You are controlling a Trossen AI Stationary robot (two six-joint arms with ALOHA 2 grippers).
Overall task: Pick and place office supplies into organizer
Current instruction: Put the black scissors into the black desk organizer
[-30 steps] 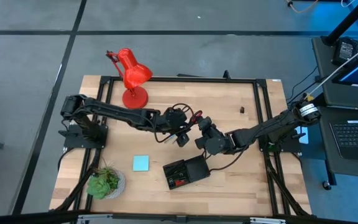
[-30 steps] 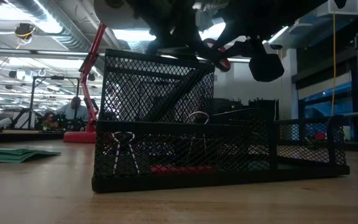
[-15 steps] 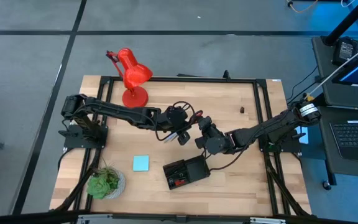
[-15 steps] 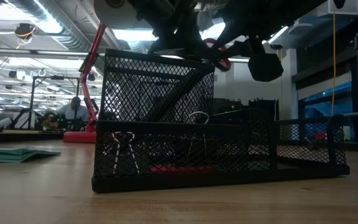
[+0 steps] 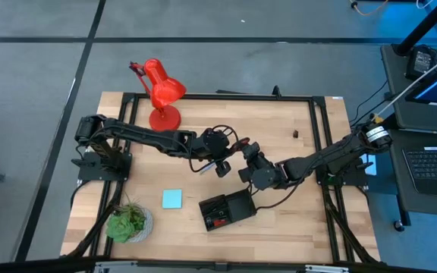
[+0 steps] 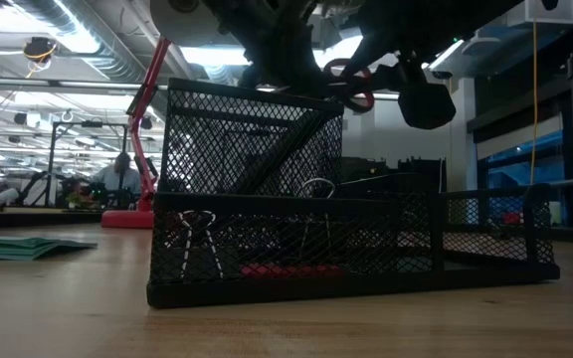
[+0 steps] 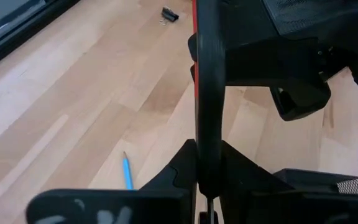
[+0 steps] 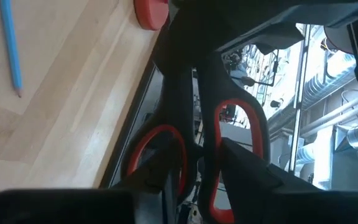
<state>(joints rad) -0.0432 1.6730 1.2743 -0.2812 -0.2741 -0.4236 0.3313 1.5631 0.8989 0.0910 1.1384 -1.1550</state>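
Above the middle of the wooden bench, the left hand and the right hand meet over a pair of red-handled scissors, held in the air with the left hand's fingers closed on it and the right hand's opening. A light blue pen lies on the wood just under them. Nearer the front edge, the black mesh organizer holds a red piece and clips, with a blue notepad to its left.

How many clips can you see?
3. The left clip and the middle clip sit inside the organizer. The lone clip lies on the table. Others may be hidden.
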